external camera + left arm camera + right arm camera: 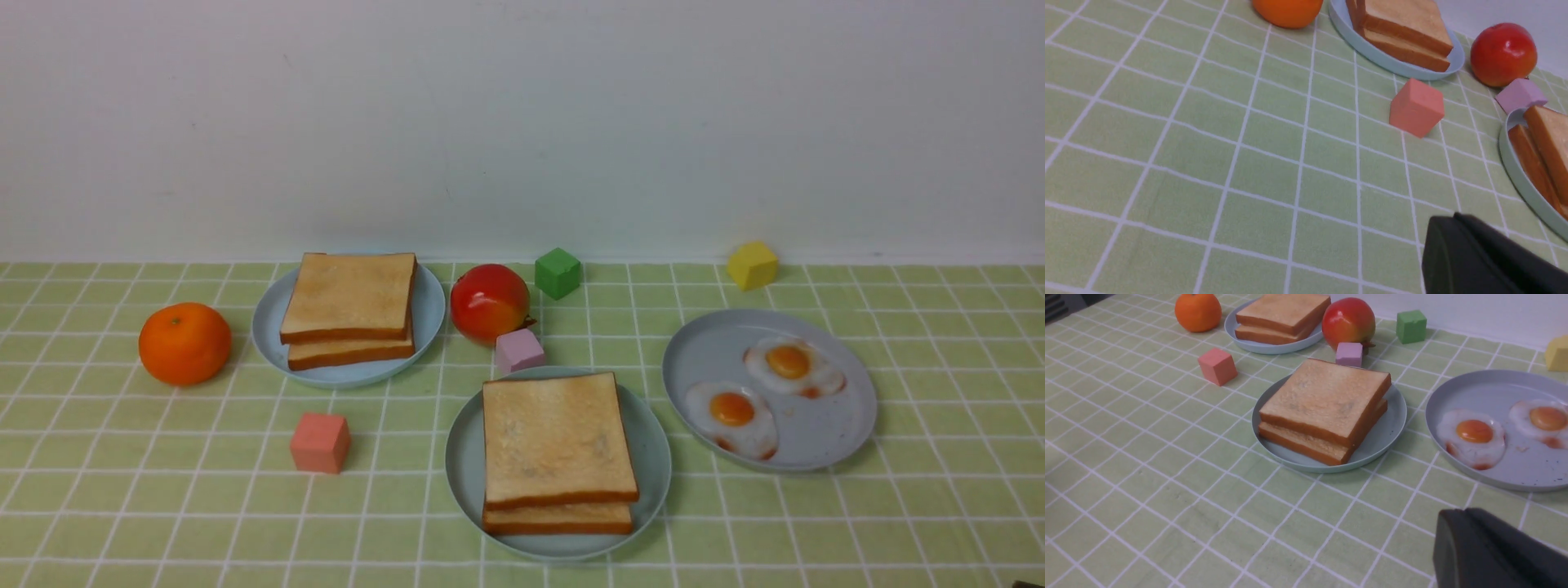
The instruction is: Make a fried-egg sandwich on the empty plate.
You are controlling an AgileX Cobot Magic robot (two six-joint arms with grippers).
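A green checked cloth is covering the bench (122, 490). The fried-egg sandwich (558, 445) is sitting at six o'clock on the empty plate (465, 465), seemingly assembled; both claws, clear of everything, are pressed together, holding nothing.

Orange (184, 343), apple (490, 302) and four coloured cubes (320, 442) sit scattered.

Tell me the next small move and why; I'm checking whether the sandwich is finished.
Probably just let the left arm finish its move and leave the right arm parked. Two toast slices sit stacked on the teal plate, and the left gripper and right gripper are shut, empty and away from it. Whether an egg lies between the slices cannot be seen.
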